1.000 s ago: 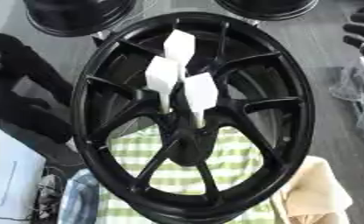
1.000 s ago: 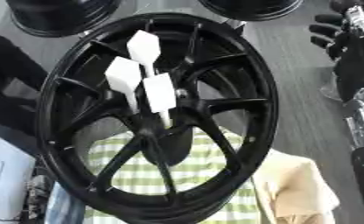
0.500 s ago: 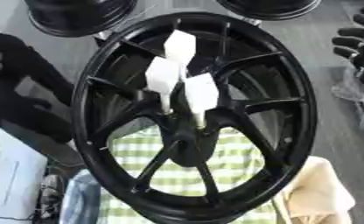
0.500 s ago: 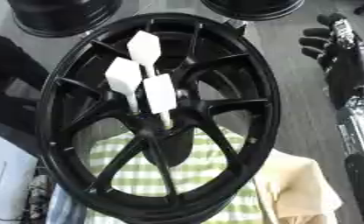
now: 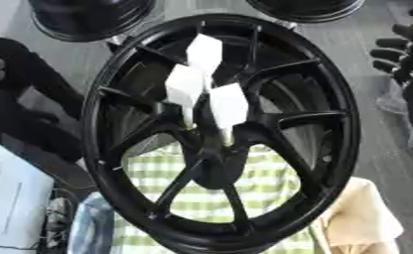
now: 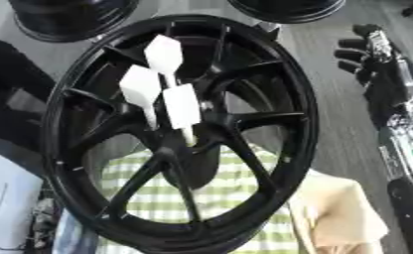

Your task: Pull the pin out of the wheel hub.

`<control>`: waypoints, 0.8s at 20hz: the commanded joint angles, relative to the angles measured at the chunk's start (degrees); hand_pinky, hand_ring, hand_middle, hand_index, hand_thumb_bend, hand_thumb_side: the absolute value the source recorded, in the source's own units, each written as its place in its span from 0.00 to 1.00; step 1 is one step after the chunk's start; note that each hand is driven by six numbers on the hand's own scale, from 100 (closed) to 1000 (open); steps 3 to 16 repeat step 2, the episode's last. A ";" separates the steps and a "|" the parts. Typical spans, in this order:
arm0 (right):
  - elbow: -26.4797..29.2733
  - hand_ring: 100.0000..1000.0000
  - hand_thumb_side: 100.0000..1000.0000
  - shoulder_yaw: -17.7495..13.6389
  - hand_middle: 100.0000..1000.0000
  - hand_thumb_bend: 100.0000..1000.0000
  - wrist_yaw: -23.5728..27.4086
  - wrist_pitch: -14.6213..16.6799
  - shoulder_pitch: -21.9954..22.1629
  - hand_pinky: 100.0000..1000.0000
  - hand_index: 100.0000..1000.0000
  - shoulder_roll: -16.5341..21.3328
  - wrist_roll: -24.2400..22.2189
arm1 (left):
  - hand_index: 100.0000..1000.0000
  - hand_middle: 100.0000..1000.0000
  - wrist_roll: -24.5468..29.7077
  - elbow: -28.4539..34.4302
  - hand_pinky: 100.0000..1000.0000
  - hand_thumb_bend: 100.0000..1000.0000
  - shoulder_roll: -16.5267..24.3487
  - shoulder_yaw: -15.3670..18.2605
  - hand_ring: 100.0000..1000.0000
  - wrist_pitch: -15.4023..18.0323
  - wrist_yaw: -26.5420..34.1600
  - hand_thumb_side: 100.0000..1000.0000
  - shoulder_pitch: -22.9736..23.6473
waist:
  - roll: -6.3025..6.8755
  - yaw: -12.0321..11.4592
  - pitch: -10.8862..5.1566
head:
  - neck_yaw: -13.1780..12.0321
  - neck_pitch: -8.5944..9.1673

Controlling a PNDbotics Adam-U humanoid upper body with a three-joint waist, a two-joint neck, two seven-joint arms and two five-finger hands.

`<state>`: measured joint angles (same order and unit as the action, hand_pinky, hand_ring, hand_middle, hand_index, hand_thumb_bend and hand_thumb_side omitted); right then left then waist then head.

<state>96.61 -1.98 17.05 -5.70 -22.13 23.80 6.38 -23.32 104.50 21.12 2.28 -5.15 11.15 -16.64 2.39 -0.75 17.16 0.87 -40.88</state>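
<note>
We see a big black wheel (image 5: 219,134) filling most of the view, tilted, with its spokes meeting at the hub (image 5: 212,149) in the middle. Under it lies a green and white checked cloth (image 5: 244,188), and a tan cloth (image 6: 340,213) sits at the lower right. Two more black wheels (image 5: 88,17) show at the far edge. Our right hand (image 6: 371,62) is at the right side, near the rim but not touching it, with its fingers (image 6: 349,52) relaxed and holding nothing. Three white pins (image 6: 179,106) stand up out of the hub, close together, each with a cube-like white head. Our left hand does not show.
</note>
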 commanded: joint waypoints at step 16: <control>0.57 0.76 0.79 -0.20 0.68 0.00 -0.33 -0.05 -0.37 0.83 0.86 0.48 0.21 | 0.76 0.74 0.29 1.07 0.73 0.17 0.77 0.14 0.63 0.03 0.20 0.81 -0.67 | -0.15 -0.07 -0.77 | 0.20 0.27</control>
